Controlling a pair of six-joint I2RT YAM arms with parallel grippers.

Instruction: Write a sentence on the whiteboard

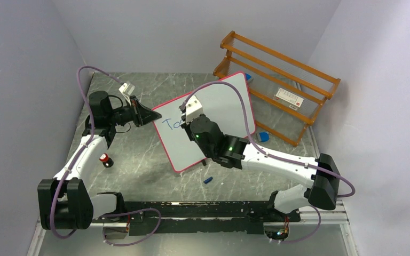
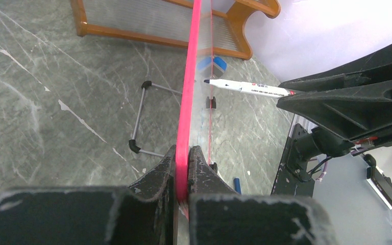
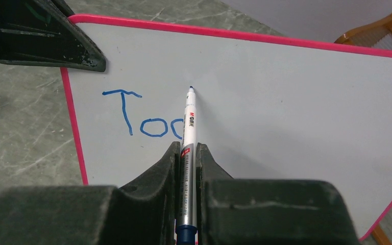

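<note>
The whiteboard [image 1: 221, 104], white with a pink-red rim, stands tilted in mid-table. My left gripper [image 1: 150, 114] is shut on its left rim, and the left wrist view shows the rim [image 2: 189, 87] pinched between the jaws of the left gripper [image 2: 182, 154]. My right gripper [image 3: 186, 148] is shut on a silver marker [image 3: 189, 125] with its tip pointing at the board face [image 3: 286, 102], right of the writing. I cannot tell whether the tip touches. The sentence [image 3: 143, 120] reads "Too" in blue, with the last letter partly hidden by the marker. The marker also shows in the left wrist view [image 2: 247, 89].
An orange wooden rack [image 1: 277, 74] stands behind the board at back right, holding a white labelled box [image 1: 289, 96]. A blue cap [image 1: 208, 180] lies in front of the board. A small red-topped black object [image 1: 105, 159] sits near the left arm. A blue item [image 1: 263, 136] lies by the rack.
</note>
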